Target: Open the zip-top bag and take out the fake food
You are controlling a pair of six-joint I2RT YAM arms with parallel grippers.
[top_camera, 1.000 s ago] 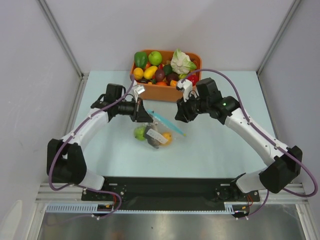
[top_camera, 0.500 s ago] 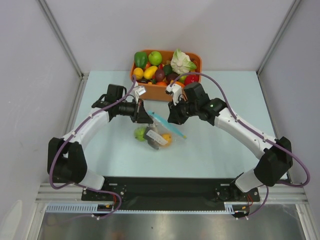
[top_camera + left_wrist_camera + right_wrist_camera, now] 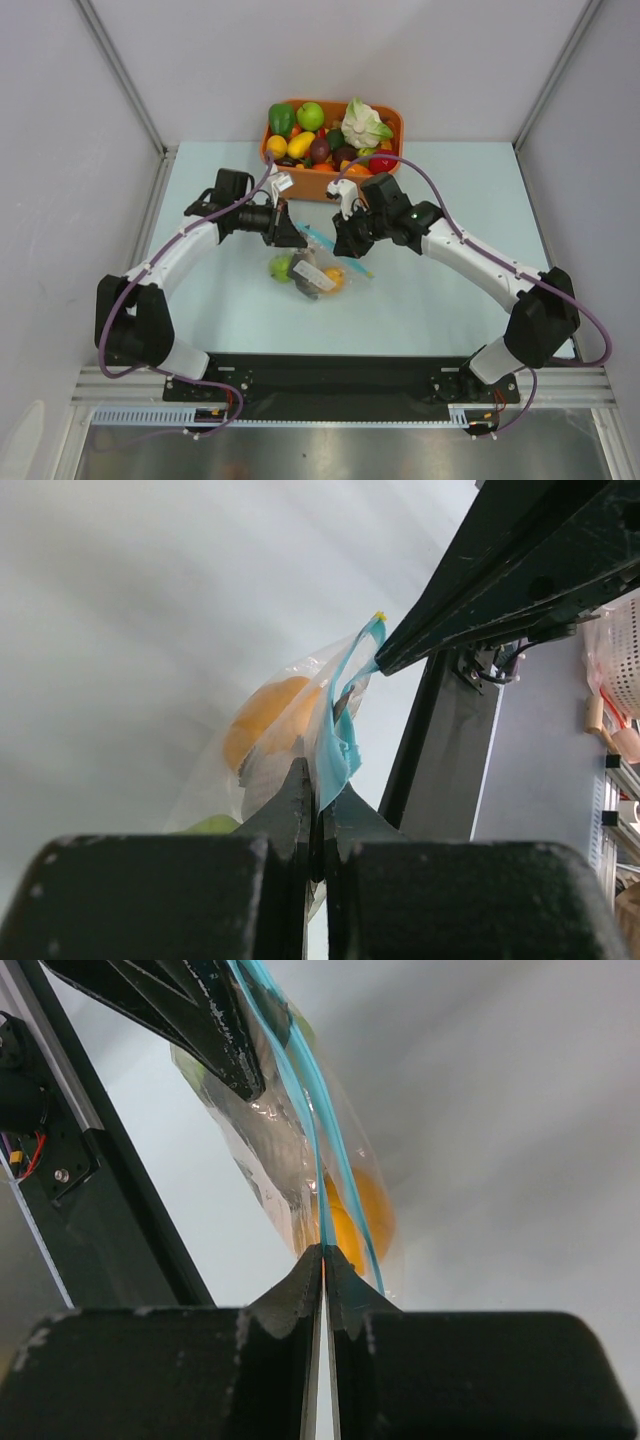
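In the middle of the overhead frame, the small clear, crinkly plastic zip-top bag [image 3: 312, 270] hung slack between the two hands, just below the orange plastic tub [image 3: 312, 186] of toy produce at the top centre. Whether its belly touched the pale counter [image 3: 230, 300] could not be told. The left hand [image 3: 320, 780] was clenched on the bag's light-blue zip strip [image 3: 335, 745], and the right hand [image 3: 322, 1252] was pinched tight on the same edge further along. The lime-green round toy fruit [image 3: 281, 266], the orange-yellow round toy fruit [image 3: 335, 277] and the slim grey-silver toy fish [image 3: 308, 281] all lay inside. The chief risk was that either hand had caught both lips of the strip rather than one. A pull would then stretch or tear the film instead of parting the seal. The thin plastic might also slip free, dropping the bag and sending the round fruits rolling.
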